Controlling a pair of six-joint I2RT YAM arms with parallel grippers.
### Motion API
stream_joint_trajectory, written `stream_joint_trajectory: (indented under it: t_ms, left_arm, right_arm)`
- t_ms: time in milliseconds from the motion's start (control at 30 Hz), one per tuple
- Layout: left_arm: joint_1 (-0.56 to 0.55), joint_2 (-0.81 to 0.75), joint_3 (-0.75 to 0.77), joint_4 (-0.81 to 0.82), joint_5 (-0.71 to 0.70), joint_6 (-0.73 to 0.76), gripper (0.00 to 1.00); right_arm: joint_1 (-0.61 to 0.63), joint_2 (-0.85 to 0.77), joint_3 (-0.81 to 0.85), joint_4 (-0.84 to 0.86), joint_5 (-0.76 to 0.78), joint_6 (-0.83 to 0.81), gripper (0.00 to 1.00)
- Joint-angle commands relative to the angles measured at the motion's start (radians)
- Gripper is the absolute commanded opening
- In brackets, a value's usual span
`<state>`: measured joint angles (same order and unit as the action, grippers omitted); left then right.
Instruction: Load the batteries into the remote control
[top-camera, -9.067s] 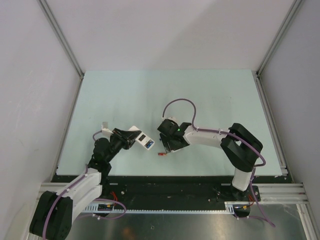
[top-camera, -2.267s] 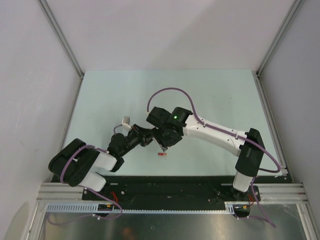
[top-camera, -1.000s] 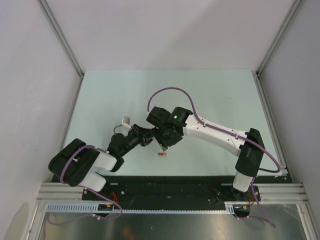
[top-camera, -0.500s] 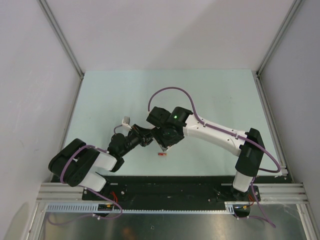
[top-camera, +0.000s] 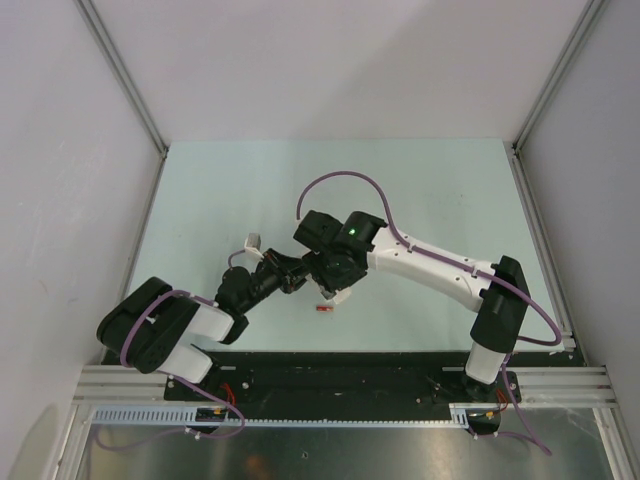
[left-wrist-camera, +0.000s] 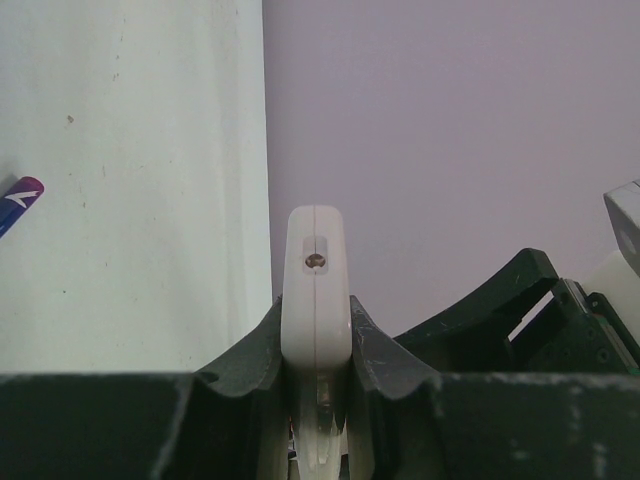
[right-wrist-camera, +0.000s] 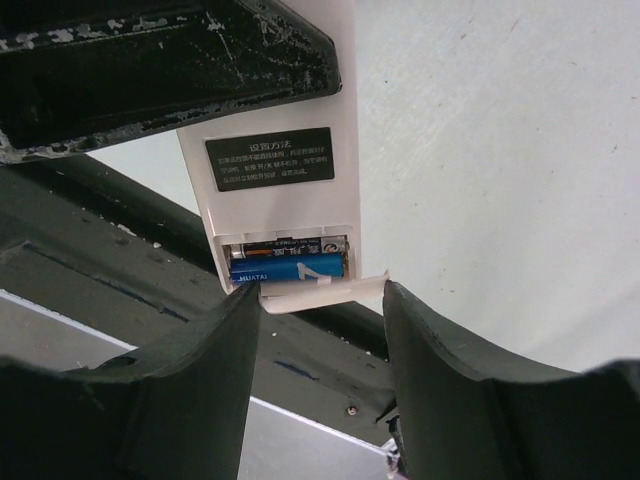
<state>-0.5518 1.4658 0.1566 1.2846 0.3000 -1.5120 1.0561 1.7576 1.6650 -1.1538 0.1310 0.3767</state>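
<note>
Both arms stand differently from the earliest frame: the left arm (top-camera: 160, 325) is now folded back low at my left, and the right arm (top-camera: 440, 270) reaches across to meet it. Over the latest frames I see almost no change. Listed by size, first the table (top-camera: 420, 190): pale green, with the arms meeting above its near middle. Next the left gripper (left-wrist-camera: 318, 325): closed narrow on the remote (left-wrist-camera: 317, 250), pinching its broad faces. Then the right gripper (right-wrist-camera: 320, 300): jaws parted, one at each side of the remote's open end; I cannot tell whether they touch it. The remote's back faces the right wrist camera, with the bay uncovered and a white flap at its lip that I cannot identify. Then the blue battery (right-wrist-camera: 285, 271): in the bay, nearest the lip. Beside it, the dark battery (right-wrist-camera: 285, 247): also in the bay, the two touching. Then the red battery (top-camera: 322, 309): loose on the table just below the grippers. Last the purple battery (left-wrist-camera: 18, 203): loose on the table, off to one side. Hazards as I judge them: the bay looks full but open, so a nudge from the right jaws could pop the blue battery out. A hard push would twist the remote in its pinch. A low retreat could send the red battery rolling.
</note>
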Motion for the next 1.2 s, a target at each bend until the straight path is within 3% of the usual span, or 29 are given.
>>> stream_joint_trajectory:
  t_ms: [0,133,833,967,1167]
  left_arm:
    - [-0.008,-0.004,0.018,0.147,0.017,-0.017,0.0]
    - [-0.008,-0.005,0.018,0.147,0.016,-0.017,0.0]
    - [0.0,-0.007,0.0,0.147,0.004,-0.013,0.0]
    - [0.009,-0.01,-0.005,0.147,-0.002,-0.005,0.0]
    - [0.016,-0.022,-0.028,0.142,-0.005,0.013,0.0]
  right_arm:
    - [-0.01,0.002,0.044,0.009,-0.01,0.001,0.55]
    - [-0.013,0.005,0.052,0.012,-0.019,-0.002,0.49]
    - [-0.042,-0.029,0.052,0.045,0.016,0.021,0.48]
    - [-0.077,-0.141,-0.077,0.139,0.033,0.089,0.49]
    - [-0.074,-0.319,-0.404,0.276,0.064,0.194,0.48]
